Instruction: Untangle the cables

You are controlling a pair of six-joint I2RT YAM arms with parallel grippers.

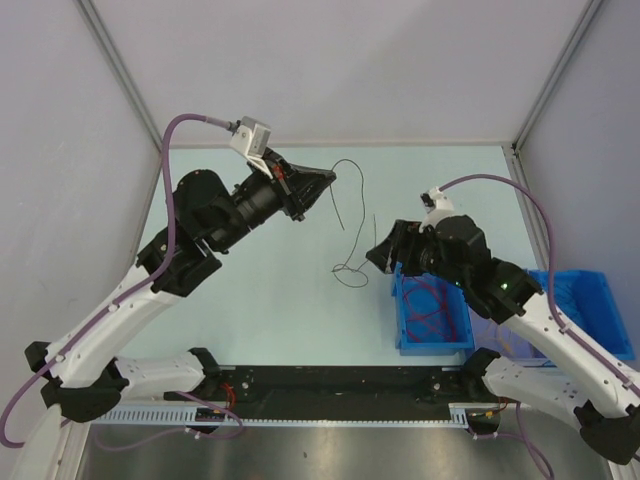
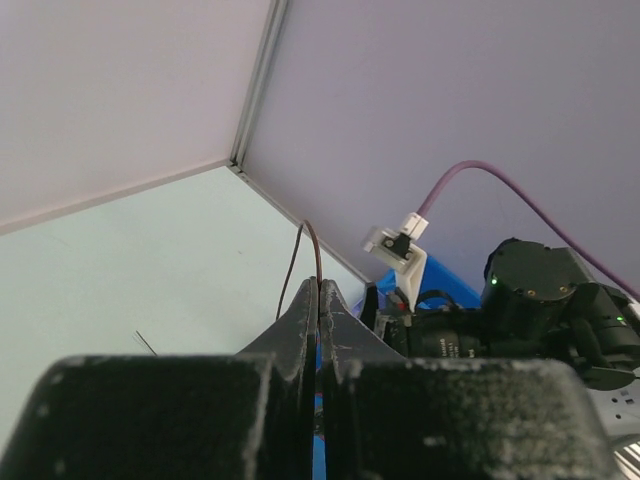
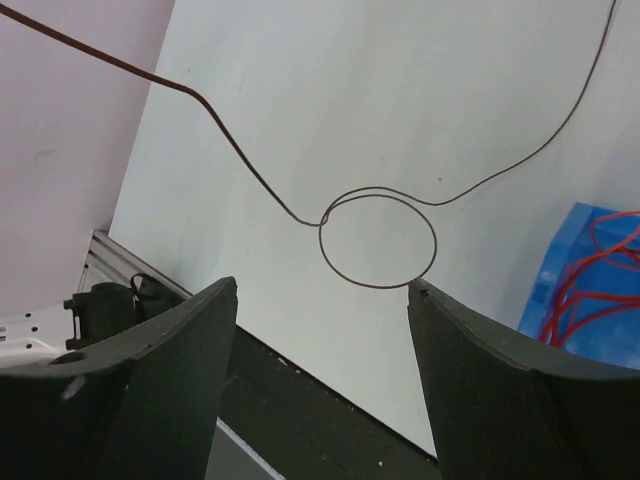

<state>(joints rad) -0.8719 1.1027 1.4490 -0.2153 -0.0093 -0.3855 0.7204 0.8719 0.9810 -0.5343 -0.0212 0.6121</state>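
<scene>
One thin dark-brown cable shows on the pale green table. My left gripper is raised and shut on one end of it. From there the cable arcs over and hangs down to a small loop resting on the table. In the left wrist view the pinched cable rises from the closed tips of the left gripper. My right gripper stands open just right of the loop, nothing between its fingers. The right wrist view has that gripper just short of the loop's crossing.
A blue bin holding red cables sits under my right arm, also seen as the bin in the right wrist view. A second blue bin is at the far right. White walls enclose the table.
</scene>
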